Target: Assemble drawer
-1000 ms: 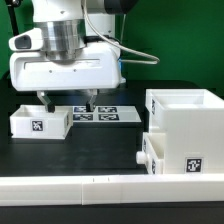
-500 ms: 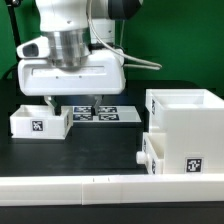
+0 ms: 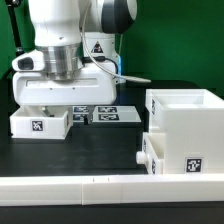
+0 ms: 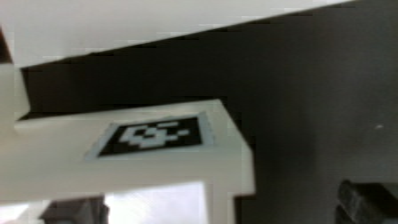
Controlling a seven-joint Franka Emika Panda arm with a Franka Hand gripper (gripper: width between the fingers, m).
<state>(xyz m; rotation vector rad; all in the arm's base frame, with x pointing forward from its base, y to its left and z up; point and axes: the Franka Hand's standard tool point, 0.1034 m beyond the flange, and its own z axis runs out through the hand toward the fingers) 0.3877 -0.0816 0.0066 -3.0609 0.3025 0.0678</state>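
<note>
- The gripper (image 3: 62,106) belongs to a smooth, glossy white robot hand. It hangs low over the exterior view's left side of a matte black table (image 3: 100,145).
- Directly under it sits the loose tray (image 3: 40,124), a small, open-topped, boxy part of white plastic. The tray carries a black-and-white square tag (image 3: 38,126) on its front wall.
- The fingers are open. The hand's body and the tray partly hide them in the exterior view. The wrist view is blurred and shows only vague dark shapes besides the tray wall and its tag.
- The wrist view is filled by a flat white tray wall with a pixelated square tag (image 4: 160,136), set against the dark table.
- The housing (image 3: 185,125) stands upright on the exterior view's right, well apart from the loose tray. It is tall, boxy, white and open at the top, with a square tag low on its front.
- A second tray (image 3: 152,155) sits at the housing's lower side, and its small round knob (image 3: 138,157) points toward the exterior view's left.
- The marker board (image 3: 108,115), thin and flat with printed squares, lies on the table behind, between the loose tray and the housing.
- A long, low white border rail (image 3: 100,190) runs across the front.
- Compared with half a second ago, the hand has dropped lower and shifted toward the exterior view's left. Its dark fingers were then visible and spread above the tray, and they are now partly hidden. The trays, housing and board lie as before.
</note>
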